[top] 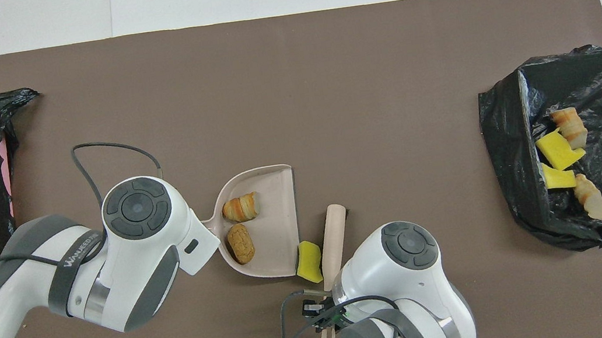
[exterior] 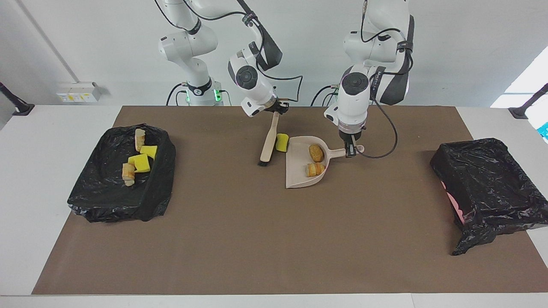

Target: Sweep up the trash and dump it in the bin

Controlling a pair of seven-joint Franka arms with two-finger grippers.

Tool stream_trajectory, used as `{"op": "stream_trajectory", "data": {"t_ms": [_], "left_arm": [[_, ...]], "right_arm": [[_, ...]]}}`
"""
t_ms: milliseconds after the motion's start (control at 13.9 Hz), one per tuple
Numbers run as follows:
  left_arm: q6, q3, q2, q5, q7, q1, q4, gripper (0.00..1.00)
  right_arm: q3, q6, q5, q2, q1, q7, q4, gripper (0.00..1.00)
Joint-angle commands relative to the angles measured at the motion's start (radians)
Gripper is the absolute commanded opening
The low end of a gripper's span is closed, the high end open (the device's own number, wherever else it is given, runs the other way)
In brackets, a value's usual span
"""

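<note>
Brown matting [exterior: 274,239] is laid over a white table [exterior: 43,171], with bare white margins left at both ends. Nearest the robots, the brush [exterior: 269,143] is held by the top of its handle in the clenched right gripper [exterior: 277,108], tilted, its bristles resting on the mat. A yellow sponge piece [exterior: 281,142] is wedged between the brush and the lip of the dustpan [exterior: 299,175], touching both. The dustpan's handle is clasped by the left gripper [exterior: 351,149], its fingers closed on it; the pan lies flat on the mat. Two orange-brown lumps [exterior: 316,152] are seen inside the pan, one near the handle, the other [top: 240,207] farther from the robots.

Farther out, the middle of the mat is open all the way to its edge, wide and unobstructed. Toward the right arm's end, a bin [exterior: 85,192] lined with a black bag is set at the mat's edge; two yellow pieces [exterior: 141,162] and two beige lumps [exterior: 128,173] lie in it. Toward the left arm's end, a second black-bagged bin [exterior: 488,188] overhangs the mat's border, a strip of pink showing at its side.

On the left arm's grey strap, white lettering [top: 80,251] is printed; it seems to begin "WAN", the rest not legible.
</note>
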Motion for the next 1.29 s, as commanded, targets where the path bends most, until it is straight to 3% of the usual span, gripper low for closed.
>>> {"op": "stream_trajectory", "data": {"t_ms": [0,504,719,1007,1223], "left_arm": [[0.016,0.011,-0.037,0.025,-0.021,-0.019,-0.040,0.00],[0.115,0.008,-0.006,-0.011,-0.104,-0.004,-0.055,0.00],[0.164,0.008,0.010,-0.116,0.015,0.055,-0.050,0.00],[0.169,0.008,0.029,-0.180,0.169,0.132,-0.026,0.00],[0.152,0.008,0.081,-0.191,0.299,0.221,0.051,0.00]], "right_arm": [[0.001,0.021,0.072,0.060,0.001,-0.038,0.080,0.00],[0.002,0.081,0.136,0.103,0.032,-0.051,0.164,0.00],[-0.009,0.045,0.015,0.058,0.056,-0.033,0.175,0.00],[-0.012,-0.113,-0.168,-0.063,-0.005,-0.038,0.169,0.00],[-0.001,-0.163,-0.260,-0.119,-0.003,-0.044,0.124,0.00]]}}
